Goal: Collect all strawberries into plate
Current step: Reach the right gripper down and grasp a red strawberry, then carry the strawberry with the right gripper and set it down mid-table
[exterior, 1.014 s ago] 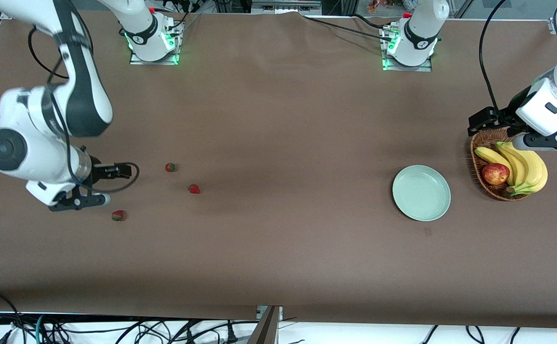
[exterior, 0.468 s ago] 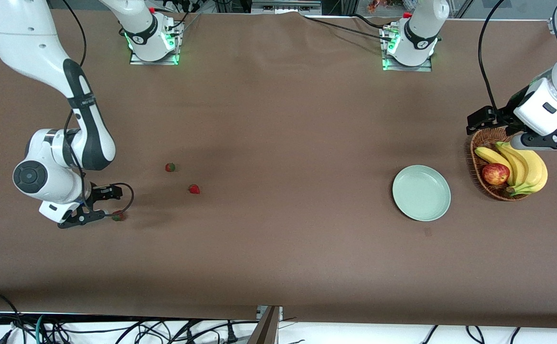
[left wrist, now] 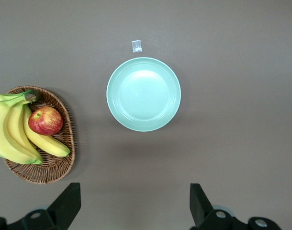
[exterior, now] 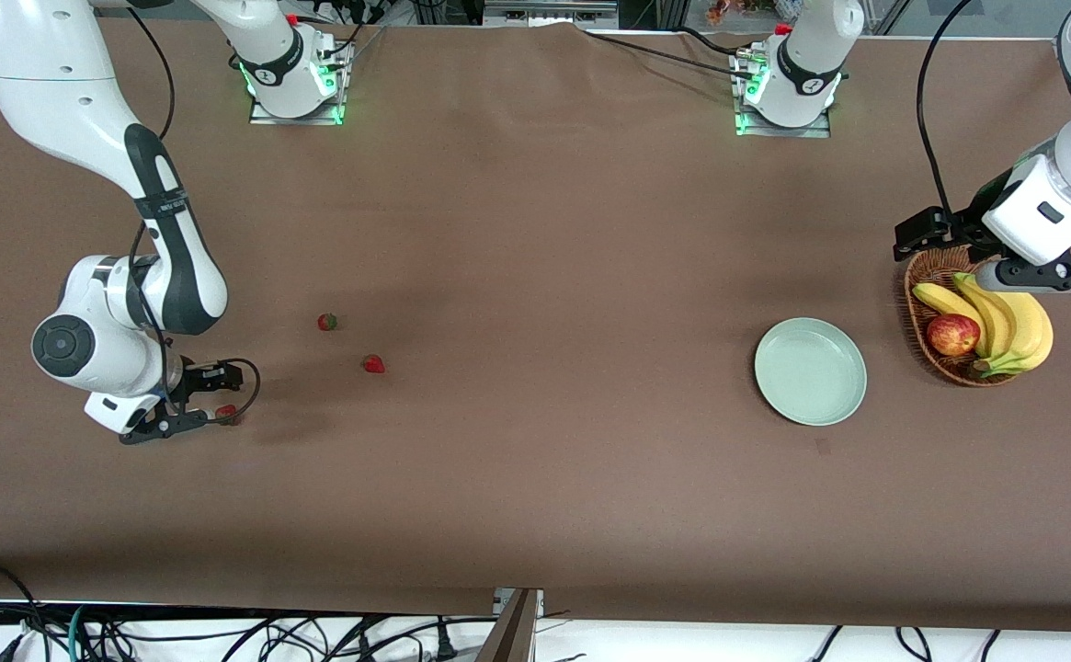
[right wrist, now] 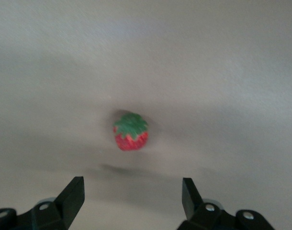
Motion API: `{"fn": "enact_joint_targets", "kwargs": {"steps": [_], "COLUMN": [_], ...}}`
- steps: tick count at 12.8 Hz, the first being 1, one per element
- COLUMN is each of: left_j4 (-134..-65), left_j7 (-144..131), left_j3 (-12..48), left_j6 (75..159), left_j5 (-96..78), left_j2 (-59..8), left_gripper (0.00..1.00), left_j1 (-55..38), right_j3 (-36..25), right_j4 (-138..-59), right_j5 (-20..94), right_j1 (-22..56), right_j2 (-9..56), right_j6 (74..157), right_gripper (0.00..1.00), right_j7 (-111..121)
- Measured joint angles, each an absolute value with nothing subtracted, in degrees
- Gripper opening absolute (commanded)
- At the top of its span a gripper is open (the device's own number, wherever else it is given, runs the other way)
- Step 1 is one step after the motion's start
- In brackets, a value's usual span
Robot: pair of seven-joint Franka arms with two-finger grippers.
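Three small red strawberries with dark green leafy tops lie on the brown table toward the right arm's end, none yet on the plate. The nearest strawberry (exterior: 227, 413) rests just in front of the right gripper (exterior: 193, 403), which is low over the table; in the right wrist view this berry (right wrist: 130, 132) lies ahead of the two dark fingers (right wrist: 72, 194), which stand wide apart and hold nothing. The second strawberry (exterior: 373, 364) and the third strawberry (exterior: 327, 322) lie farther from the front camera, well apart from the gripper.

You should judge each berry as light, small and probably smooth, liable to roll or squirt out under an off-centre pinch. Take it across the red body at its widest part, below the leafy cap, with the fingers straddling it evenly.

The round, shallow, pale mint-green plate (exterior: 810, 370) lies empty toward the left arm's end, well apart from all three berries. Beside it stands one brown wicker basket (exterior: 921, 280) holding one red apple (exterior: 952, 335) and one bunch of yellow bananas (exterior: 1013, 322). The left gripper (exterior: 1041, 273) waits above the basket, its jaws wide and empty.
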State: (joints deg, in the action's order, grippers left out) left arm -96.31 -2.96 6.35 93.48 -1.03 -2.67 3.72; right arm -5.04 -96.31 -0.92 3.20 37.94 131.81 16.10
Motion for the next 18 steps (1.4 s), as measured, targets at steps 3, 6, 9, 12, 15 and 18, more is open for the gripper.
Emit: {"fn": "enact_joint_targets", "kwargs": {"steps": [3,6,9,12,15,18], "left_j4": [-96.3,-96.3,-96.3,-96.3,-96.3,-96.3], "left_j7": [-3.0,-3.0,-3.0,-3.0,-3.0,-3.0], "left_j3": [6.4,6.4,6.4,6.4,6.4,6.4], "left_j6": [93.5,93.5,93.5,93.5,93.5,93.5], "left_j5": [-1.0,-1.0,-1.0,-1.0,-1.0,-1.0], "left_j2": [-2.7,-2.7,-2.7,-2.7,-2.7,-2.7], "left_gripper": [1.00,1.00,1.00,1.00,1.00,1.00], "left_j1": [3.7,3.7,3.7,3.7,3.7,3.8], "right_j3": [-5.0,-5.0,-4.9,-4.9,-4.9,-4.9], "right_j4": [-94.6,-92.2,-88.9,-86.9,-86.5,-86.4], "right_j5": [-0.7,-0.7,-0.7,-0.7,-0.4,0.3], "right_j1": [3.2,3.4,3.5,3.7,3.9,3.9], "right_j2": [39.9,42.0,44.4,46.0,46.3,46.3], "right_j6": [131.8,132.0,132.1,132.2,132.2,132.2], "right_gripper": [0.82,0.74,0.59,0.39,0.31,0.24], "right_j7": [16.1,16.2,16.2,16.2,16.1,16.1]}}
